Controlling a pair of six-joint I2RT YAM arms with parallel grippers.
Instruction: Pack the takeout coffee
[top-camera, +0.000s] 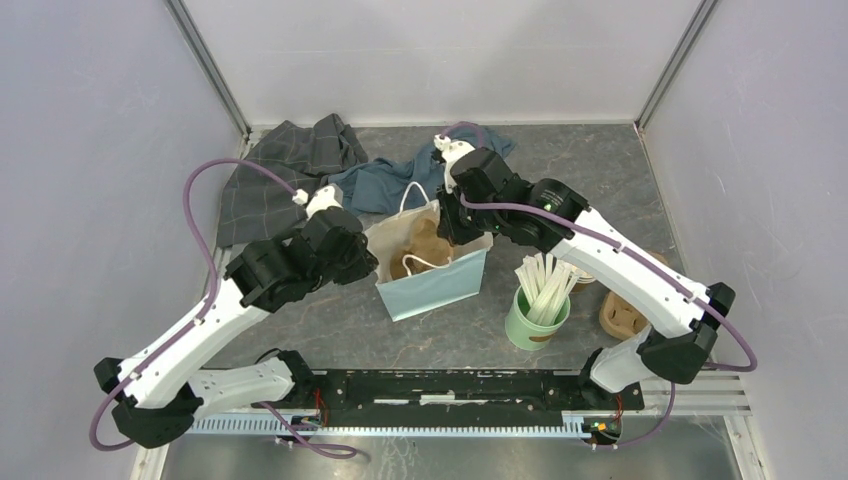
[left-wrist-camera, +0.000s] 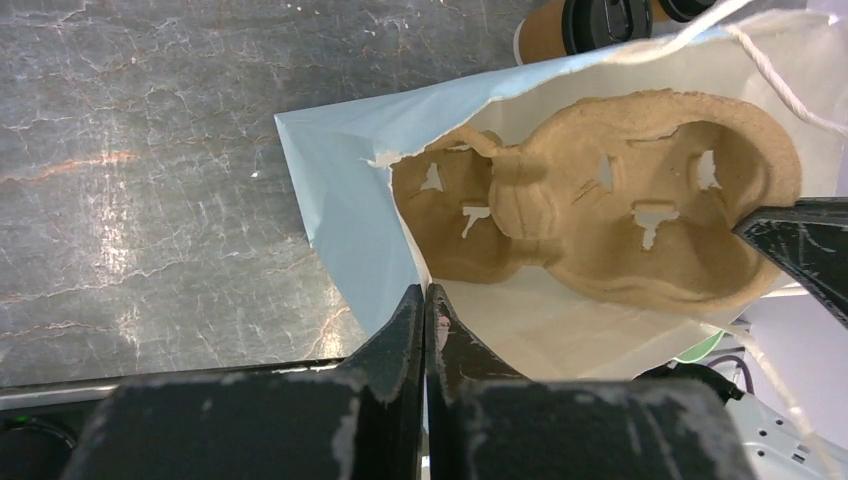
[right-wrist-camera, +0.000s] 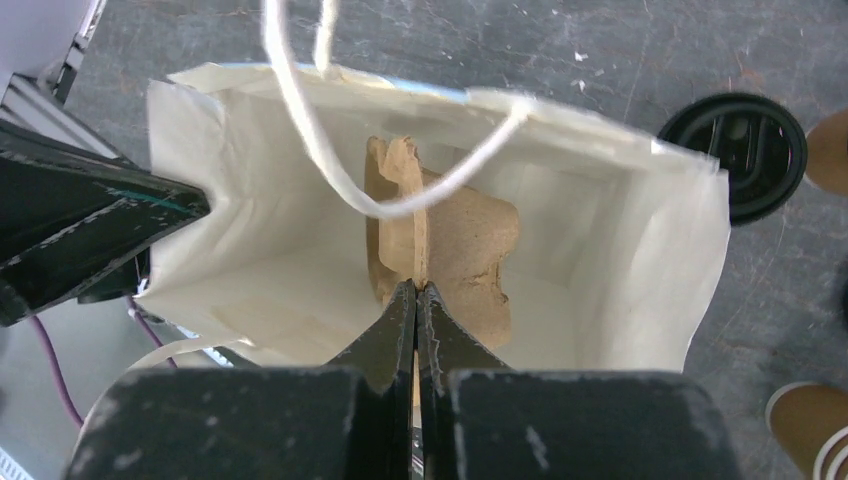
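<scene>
Nearest, the black mounting rail (top-camera: 450, 385) carries both arm bases. Just beyond it, to the right, a green cup (top-camera: 527, 330) holds a bunch of pale wooden stirrers (top-camera: 545, 282). At mid-table a pale blue paper bag (top-camera: 435, 290) stands open, with a brown pulp cup carrier (left-wrist-camera: 550, 215) standing on edge inside it. The left gripper (left-wrist-camera: 425, 295) is closed, pinching the bag's rim. The right gripper (right-wrist-camera: 416, 292) is closed on the carrier's upper edge. The takeout coffee (left-wrist-camera: 580, 25), brown cups with black lids, stands on the table well to the right of the bag. Farthest back lie a grey checked cloth (top-camera: 290, 165) and a blue cloth (top-camera: 390, 185).
</scene>
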